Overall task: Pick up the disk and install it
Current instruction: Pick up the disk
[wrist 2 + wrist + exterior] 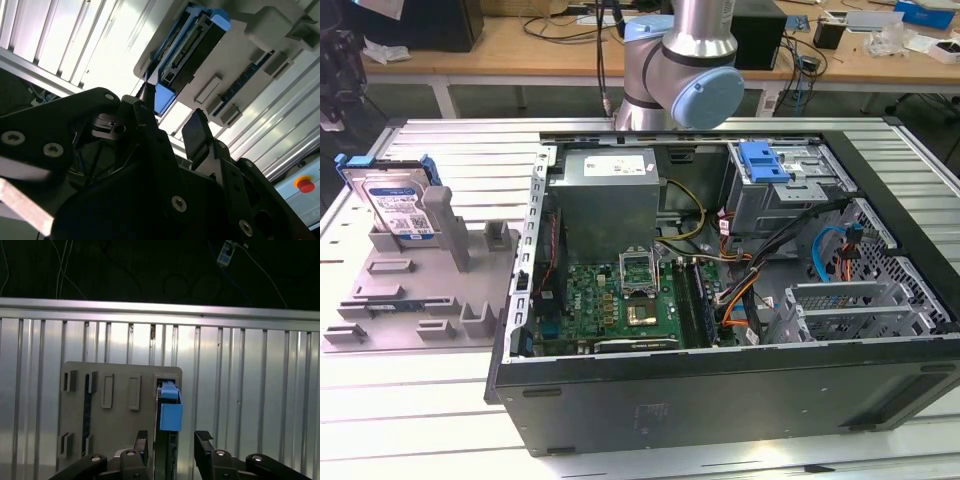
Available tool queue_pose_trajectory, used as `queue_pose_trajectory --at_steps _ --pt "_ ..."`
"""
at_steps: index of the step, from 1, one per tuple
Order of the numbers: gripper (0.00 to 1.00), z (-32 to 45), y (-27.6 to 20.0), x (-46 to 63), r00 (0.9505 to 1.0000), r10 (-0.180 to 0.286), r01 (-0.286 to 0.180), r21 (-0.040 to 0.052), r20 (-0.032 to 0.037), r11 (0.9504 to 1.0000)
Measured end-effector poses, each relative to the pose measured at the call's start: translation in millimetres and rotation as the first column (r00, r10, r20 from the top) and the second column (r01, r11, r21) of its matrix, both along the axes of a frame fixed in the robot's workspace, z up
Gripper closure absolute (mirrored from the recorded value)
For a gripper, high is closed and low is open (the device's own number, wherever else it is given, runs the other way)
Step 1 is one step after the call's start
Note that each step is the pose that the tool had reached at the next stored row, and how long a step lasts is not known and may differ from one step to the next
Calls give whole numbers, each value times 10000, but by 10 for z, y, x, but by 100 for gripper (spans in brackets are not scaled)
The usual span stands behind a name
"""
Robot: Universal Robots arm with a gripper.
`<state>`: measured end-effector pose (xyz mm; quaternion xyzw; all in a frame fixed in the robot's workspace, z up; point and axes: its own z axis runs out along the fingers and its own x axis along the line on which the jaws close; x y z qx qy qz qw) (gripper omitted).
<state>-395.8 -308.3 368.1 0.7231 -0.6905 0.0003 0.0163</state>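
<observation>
Pick-up step, approach. End effector (172, 442) released, empty, lined up over the disk (170, 415) upright in grey holder (115, 425). Grasp probably called for descent, fingers either side.

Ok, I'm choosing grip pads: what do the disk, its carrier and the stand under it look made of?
The disk: silver metal casing, dull sheen at its rim, under a white-and-blue paper-like label. Its carrier: blue plastic, judging by the even colour and moulded tab. The stand: matte grey, probably plastic, with blocky moulded pegs.
</observation>
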Motion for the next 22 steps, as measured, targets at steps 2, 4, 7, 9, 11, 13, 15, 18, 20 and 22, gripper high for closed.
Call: queue_pose_trajectory --at_steps 2,4,7,9,11,13,15,18,20,22 --pt "51 -16 -1 -3 10000 -61 61 0 1 10000" --pt "51 -27 -1 -12 9999 -133 133 -1 -1 9999" --pt "51 -47 -1 -21 9997 -225 225 0 2 9997" --pt "51 -62 -1 -23 9996 -267 267 0 0 9996" --pt "51 -81 -1 -23 9996 -289 289 0 -2 9996" --pt "51 -110 -2 -23 9995 -314 314 1 -9 9995" --pt "51 -125 -3 -26 9994 -332 332 1 -10 9994" --pt "51 -159 -2 -36 9993 -373 373 1 -11 9993" --pt "51 -174 -2 -44 9992 -389 389 1 -11 9992" --pt "51 -189 -2 -52 9992 -403 403 1 -10 9992"
